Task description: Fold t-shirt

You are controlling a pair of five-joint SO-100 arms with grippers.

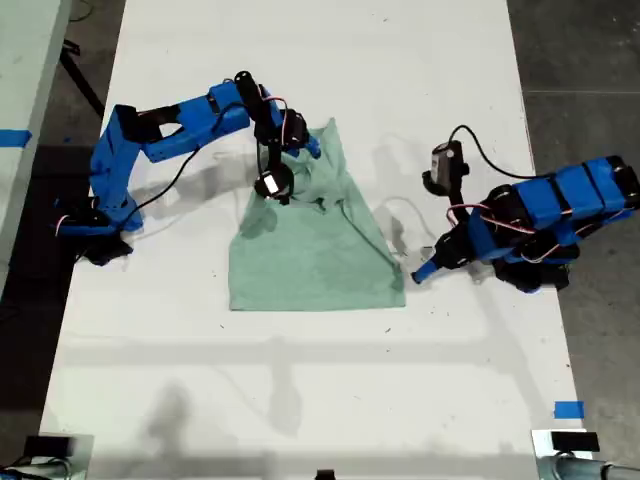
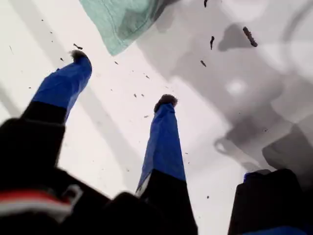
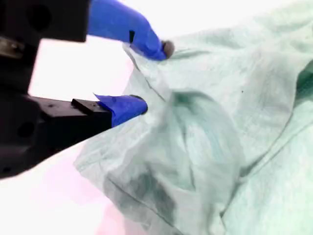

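We work on a long white table [image 1: 300,380]. The t-shirt [image 1: 315,260] lies on it near the middle, its lower part spread flat and its upper part bunched and drawn up. Our two arms' bases sit on the tabletop, one at each side edge of the exterior view. A blue tape mark [image 1: 568,409] sticks near the exterior view's lower right corner. Small dark specks [image 2: 211,41], perhaps lint, dot the surface.
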